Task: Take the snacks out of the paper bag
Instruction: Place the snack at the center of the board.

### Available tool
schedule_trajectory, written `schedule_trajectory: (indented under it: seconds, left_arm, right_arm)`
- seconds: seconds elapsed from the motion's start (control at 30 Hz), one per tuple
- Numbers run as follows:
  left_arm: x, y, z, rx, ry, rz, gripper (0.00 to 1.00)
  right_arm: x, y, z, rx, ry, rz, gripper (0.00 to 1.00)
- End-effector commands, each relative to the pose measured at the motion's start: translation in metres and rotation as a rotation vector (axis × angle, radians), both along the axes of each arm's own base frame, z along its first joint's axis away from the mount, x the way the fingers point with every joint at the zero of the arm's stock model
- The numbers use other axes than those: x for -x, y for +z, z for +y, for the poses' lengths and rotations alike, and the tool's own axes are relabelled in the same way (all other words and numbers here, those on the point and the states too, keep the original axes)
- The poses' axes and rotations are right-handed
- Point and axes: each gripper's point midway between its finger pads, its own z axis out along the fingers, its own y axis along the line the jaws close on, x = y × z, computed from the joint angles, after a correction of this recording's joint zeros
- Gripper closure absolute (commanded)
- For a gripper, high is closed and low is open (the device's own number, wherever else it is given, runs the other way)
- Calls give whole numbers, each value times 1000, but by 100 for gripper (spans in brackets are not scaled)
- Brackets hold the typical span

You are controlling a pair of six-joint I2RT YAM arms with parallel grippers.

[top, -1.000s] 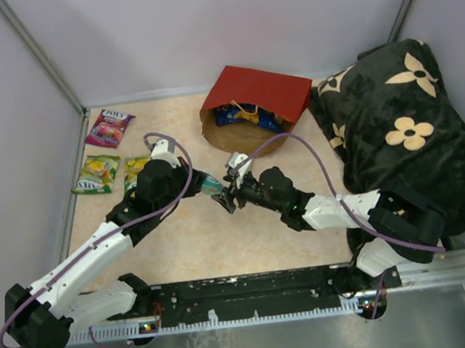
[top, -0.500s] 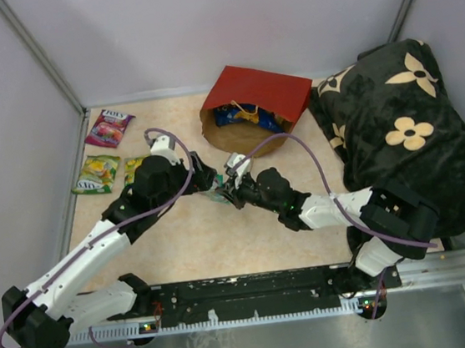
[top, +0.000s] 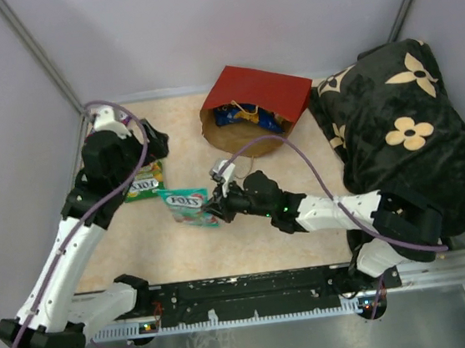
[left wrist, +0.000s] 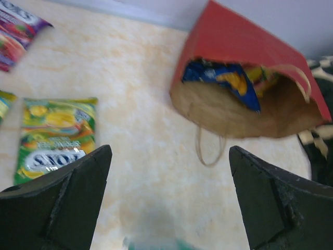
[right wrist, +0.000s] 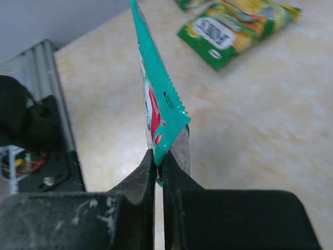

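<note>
Here, a teal candy packet (top: 191, 207) is pinched by one edge in the right gripper (top: 216, 206), out over the middle of the table (top: 183, 255) and well apart from the red paper bag (top: 267, 91). In the right wrist view the fingers (right wrist: 130, 203) are seen pressed tight together on the packet, which is held up on its edge; whether its far end touches the table cannot be told. The left gripper (top: 156, 142) is held up over the far left part of the table, and its fingers (left wrist: 67, 198) are spread wide with nothing between them. A green candy packet (top: 144, 182) is laid flat on the table near it, and a purple candy packet (left wrist: 15, 26) is seen at the top left corner of the left wrist view. The paper bag is laid on its side at the back of the table, with its open mouth turned to the arms. A blue chip bag (top: 247, 115) is seen inside it, and a twine handle (left wrist: 208, 153) is spread out on the table in front of the mouth. A black flowered cushion (top: 403, 121) is set just beside the bag on the right.
</note>
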Motion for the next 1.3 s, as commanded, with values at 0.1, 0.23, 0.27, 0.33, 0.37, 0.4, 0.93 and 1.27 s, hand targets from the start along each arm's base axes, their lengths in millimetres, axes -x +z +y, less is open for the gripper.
schedule_trajectory:
  seconds: [0.1,0.23,0.27,0.33,0.37,0.4,0.93,1.27]
  left_arm:
    - [-39,60,31,76,-18,-82,0]
    - [-37,88,27,71,-53,-111,0]
    - [-34,91,26,66,-64,-113,0]
    - [-27,96,29,47,-65,-115,0]
    - [-23,97,31,35,-64,-112,0]
    - [-18,99,33,25,-65,-112,0]
    - [24,103,34,-5,-128,-107,0]
    - [24,94,30,-12,-159,-81,0]
  right_arm:
    - [46,91,92,-382,306,186,100]
    - [44,79,133,-454,369,384,100]
    - [41,77,141,-477,368,428,100]
    - [32,63,159,-478,342,534,100]
    - [27,51,170,-463,324,592,100]
    - [23,37,180,-437,302,651,100]
    - [-11,-62,287,-306,12,871,100]
    - [-10,-91,328,-229,63,866,100]
